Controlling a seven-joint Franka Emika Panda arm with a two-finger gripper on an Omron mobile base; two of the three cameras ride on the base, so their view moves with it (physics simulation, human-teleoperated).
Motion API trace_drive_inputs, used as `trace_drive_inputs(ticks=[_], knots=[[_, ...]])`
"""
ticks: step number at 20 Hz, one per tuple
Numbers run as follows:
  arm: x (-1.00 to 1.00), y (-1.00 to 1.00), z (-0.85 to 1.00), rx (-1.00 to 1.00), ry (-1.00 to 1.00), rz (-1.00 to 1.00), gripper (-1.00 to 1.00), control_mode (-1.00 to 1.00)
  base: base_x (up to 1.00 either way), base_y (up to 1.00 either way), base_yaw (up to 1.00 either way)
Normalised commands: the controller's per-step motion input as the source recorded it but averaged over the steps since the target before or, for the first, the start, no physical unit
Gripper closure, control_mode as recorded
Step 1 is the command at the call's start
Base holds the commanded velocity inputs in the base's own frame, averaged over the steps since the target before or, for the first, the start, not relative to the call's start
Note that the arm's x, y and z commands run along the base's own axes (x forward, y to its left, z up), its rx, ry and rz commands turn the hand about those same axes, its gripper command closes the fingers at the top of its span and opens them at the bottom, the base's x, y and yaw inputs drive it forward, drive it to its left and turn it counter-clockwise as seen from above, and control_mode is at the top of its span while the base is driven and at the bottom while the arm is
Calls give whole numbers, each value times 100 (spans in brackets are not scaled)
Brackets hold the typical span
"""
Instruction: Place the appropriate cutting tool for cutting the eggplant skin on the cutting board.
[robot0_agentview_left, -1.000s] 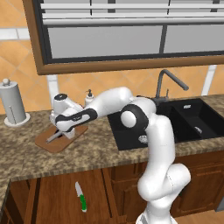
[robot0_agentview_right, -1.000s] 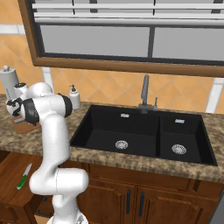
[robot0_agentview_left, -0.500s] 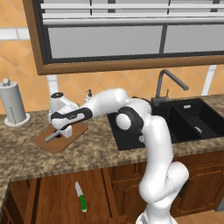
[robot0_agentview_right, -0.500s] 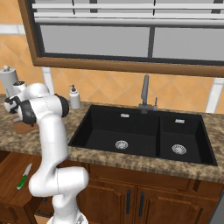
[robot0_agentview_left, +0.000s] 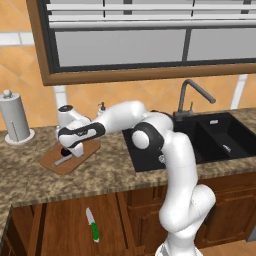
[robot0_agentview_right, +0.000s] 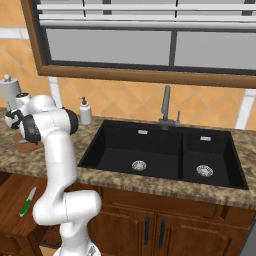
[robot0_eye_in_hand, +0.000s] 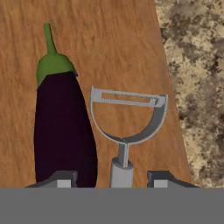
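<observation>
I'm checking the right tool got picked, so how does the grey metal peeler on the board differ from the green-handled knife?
The small grey metal peeler with a Y-shaped head lies on the brown wooden cutting board, beside the dark purple eggplant; the white-bladed knife with a green handle lies in the open wooden drawer below the counter. The peeler sits between the gripper fingertips; the knife lies far from it. The peeler is all grey; the knife is white and green. Both are slender.

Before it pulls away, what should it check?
1. Right item picked: ok, the peeler, not the green-handled knife in the drawer.
2. Peeler over the cutting board: ok, wood lies under its whole head.
3. Peeler clear of the eggplant: ok, beside it, apart.
4. Peeler resting on the wood: cannot tell.
5. Tool open or shut: open; the handle sits between its tips.
</observation>
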Motion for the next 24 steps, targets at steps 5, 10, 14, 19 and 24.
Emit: trace_drive_inputs(ticks=[5, 10, 14, 19, 24], knots=[[-2, -24, -5, 0, 0, 0, -100, -100, 0, 0, 0], [-11, -12, 42, 0, -3, 0, -100, -100, 0, 0, 0], [-62, -29, 36, 0, -3, 0, -100, -100, 0, 0, 0], [-96, -81, 1, 0, -3, 2, -100, -100, 0, 0, 0], [-100, -100, 19, 3, -2, 3, -100, -100, 0, 0, 0]])
